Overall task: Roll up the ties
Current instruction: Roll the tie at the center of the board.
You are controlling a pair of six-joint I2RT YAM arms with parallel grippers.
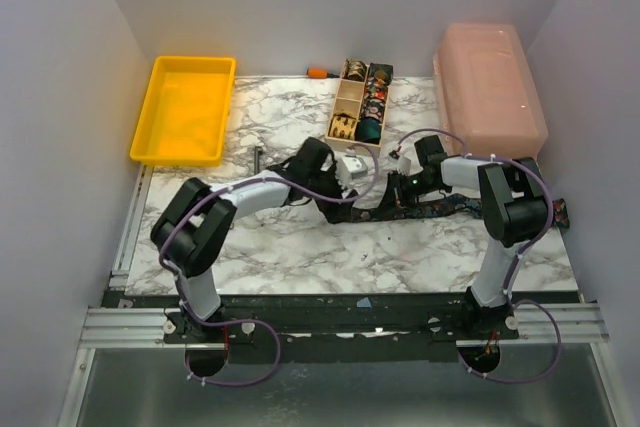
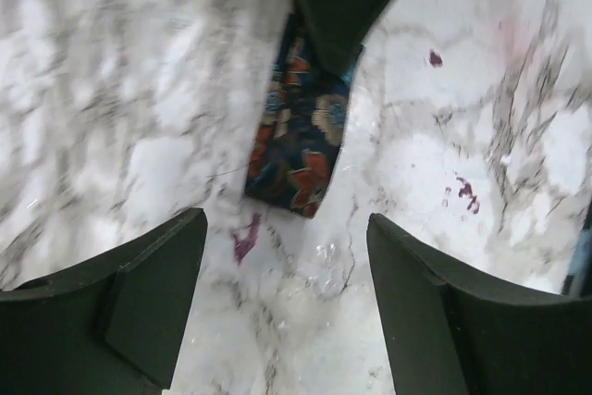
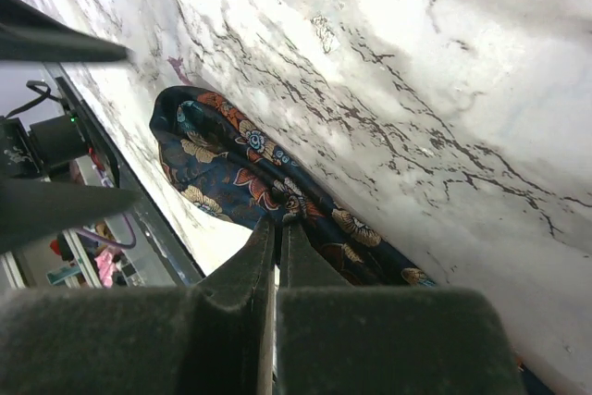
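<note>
Just beyond parted left gripper (image 2: 285, 233), floral tie (image 2: 301, 141).

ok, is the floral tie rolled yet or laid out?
Laid out, not rolled: the tie stretches as a long strip across the table, and the left wrist view shows its end flat, no coil.

The left arm (image 1: 205, 232) and right arm (image 1: 505, 209) are built alike: bulky matte black joint housings linked by smooth white tubular segments. A thin purple cable (image 1: 243, 382) loops out near each base and trails along the links. A white boxy housing (image 1: 352, 169) sits at the left wrist, and a small green light (image 1: 414, 184) glows at the right wrist. The left fingers (image 2: 139, 307) are thick, dark, matte wedges with bevelled inner faces. The right fingers (image 3: 245, 275) are equally dark, tapering to thin edges.
</note>
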